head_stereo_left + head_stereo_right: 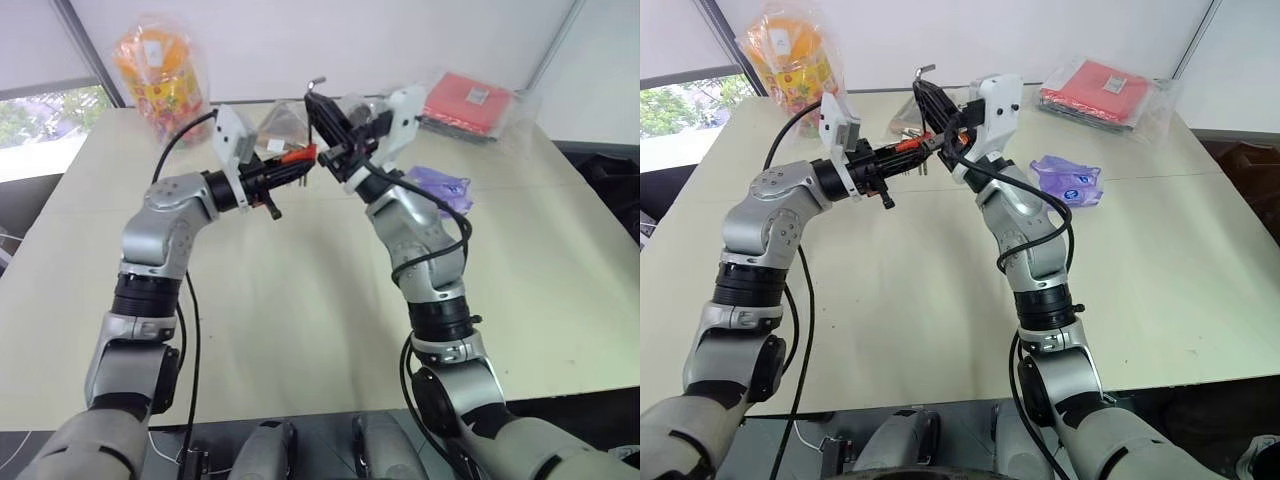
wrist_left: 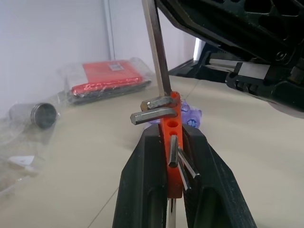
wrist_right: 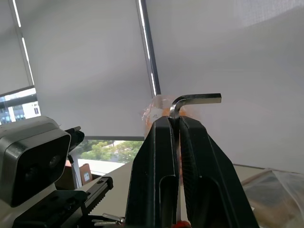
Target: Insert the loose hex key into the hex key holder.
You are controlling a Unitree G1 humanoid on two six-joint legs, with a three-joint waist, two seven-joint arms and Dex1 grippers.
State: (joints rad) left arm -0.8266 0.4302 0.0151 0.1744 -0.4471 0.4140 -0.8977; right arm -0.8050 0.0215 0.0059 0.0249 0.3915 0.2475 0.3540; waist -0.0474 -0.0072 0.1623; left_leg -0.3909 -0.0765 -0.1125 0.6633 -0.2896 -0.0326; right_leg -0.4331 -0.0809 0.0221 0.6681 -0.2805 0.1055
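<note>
The loose hex key is pinched between the closed fingers of the right gripper, with its bent end sticking out above them in the upper middle of the frame. Its long shank comes down to the top of the hex key holder, which the left gripper clamps shut, probably to keep the holes steady for insertion. Both are held in the air above the table, near the upper centre. Whether the tip has already entered a hole is hard to see, because the short keys cover it.
</note>
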